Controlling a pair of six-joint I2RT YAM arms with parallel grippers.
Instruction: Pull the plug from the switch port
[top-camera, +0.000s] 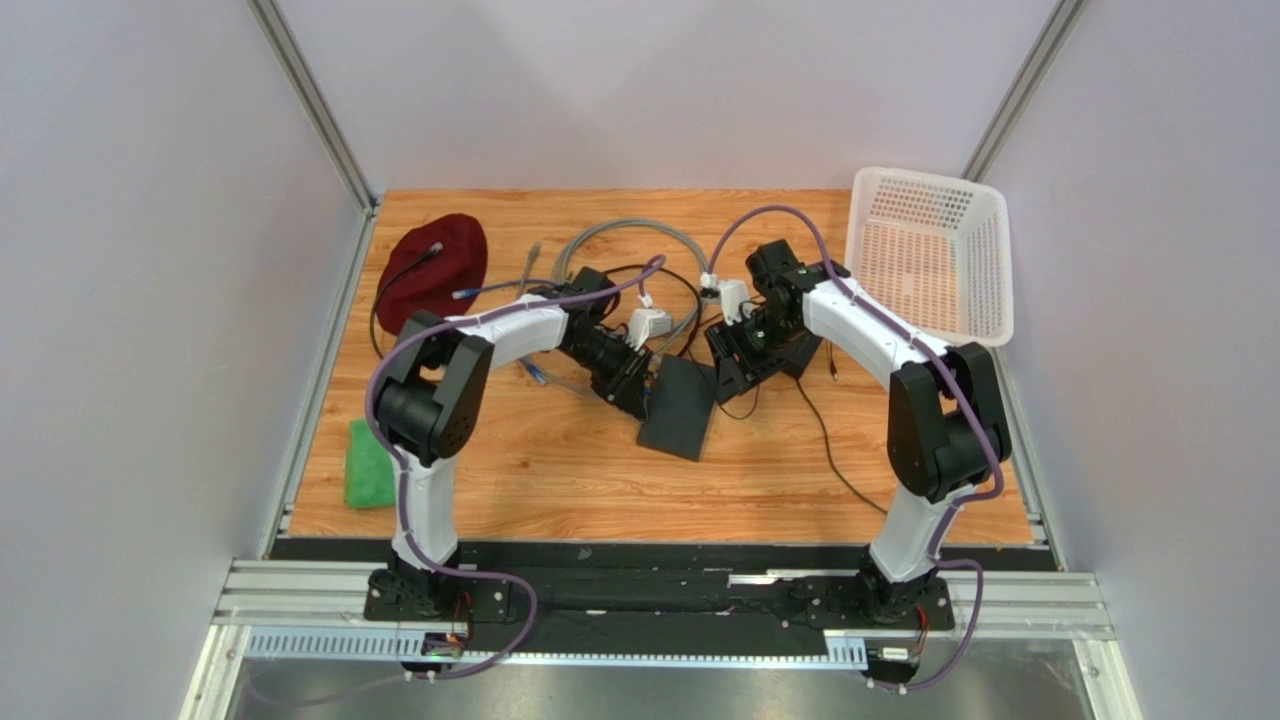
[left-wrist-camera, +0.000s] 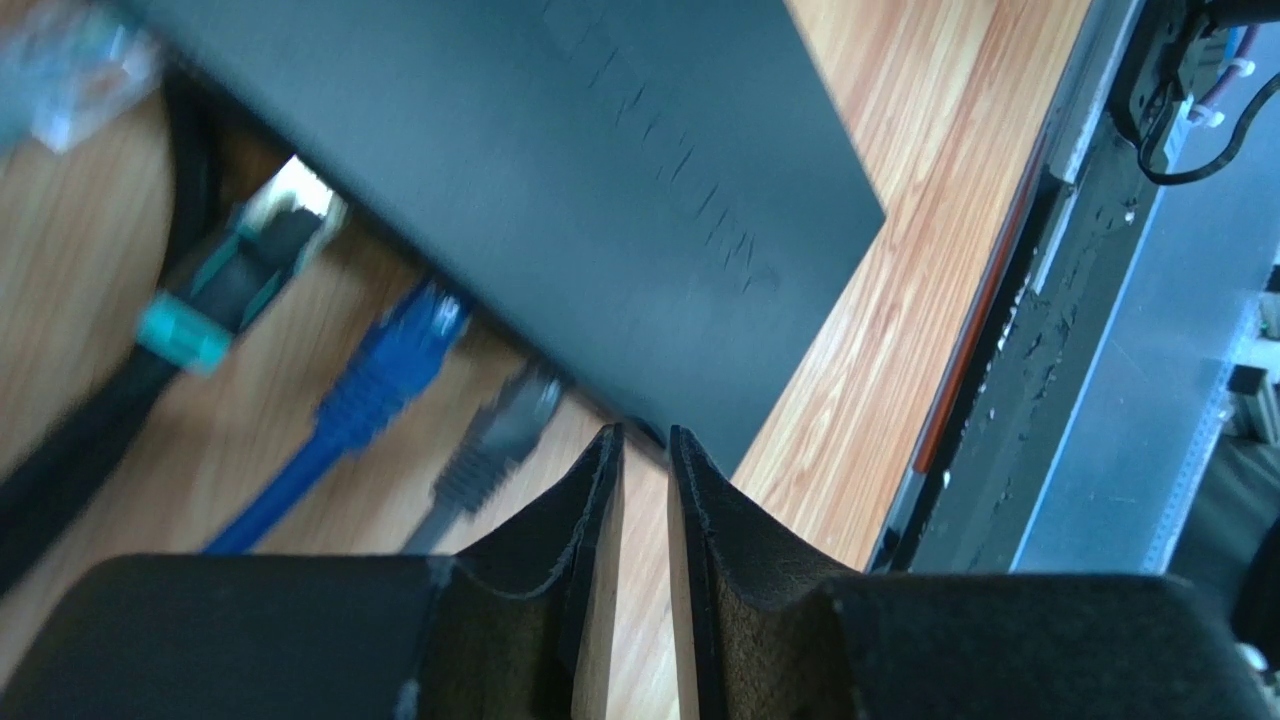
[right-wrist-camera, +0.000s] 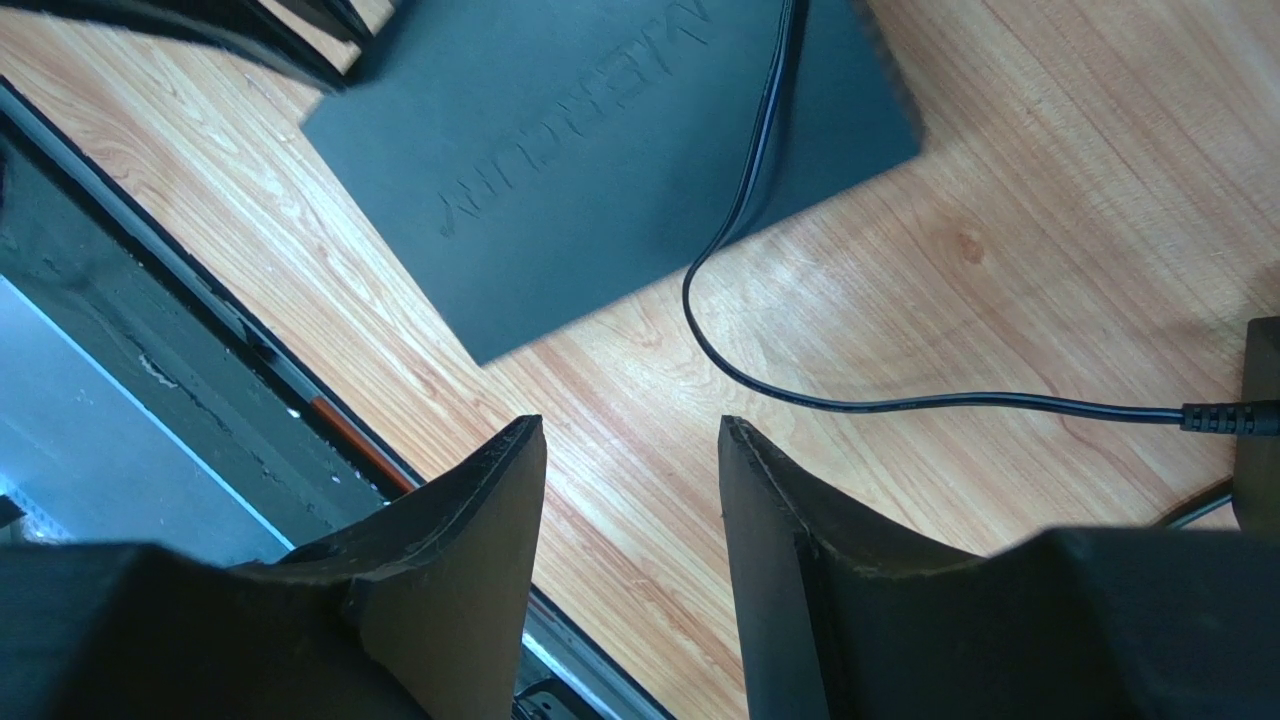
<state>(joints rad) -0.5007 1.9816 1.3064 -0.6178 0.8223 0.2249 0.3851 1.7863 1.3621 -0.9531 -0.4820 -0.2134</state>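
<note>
The switch (top-camera: 679, 410) is a flat matte black box lying mid-table; it also shows in the left wrist view (left-wrist-camera: 571, 165) and the right wrist view (right-wrist-camera: 601, 135). A teal plug (left-wrist-camera: 226, 285), a blue plug (left-wrist-camera: 394, 357) and a grey plug (left-wrist-camera: 504, 428) sit along its socket edge. My left gripper (left-wrist-camera: 646, 438) hovers by that edge's corner, just right of the grey plug, its jaws nearly together with nothing between them; it also shows from above (top-camera: 643, 390). My right gripper (right-wrist-camera: 631, 450) is open and empty above bare wood near the switch's other side (top-camera: 739, 360).
A thin black cable (right-wrist-camera: 766, 150) crosses the switch top and runs to a black adapter (right-wrist-camera: 1259, 398). Grey cables (top-camera: 631, 240) loop at the back. A white basket (top-camera: 932, 248) stands back right, a dark red cloth (top-camera: 431, 270) back left, a green pad (top-camera: 365, 465) front left.
</note>
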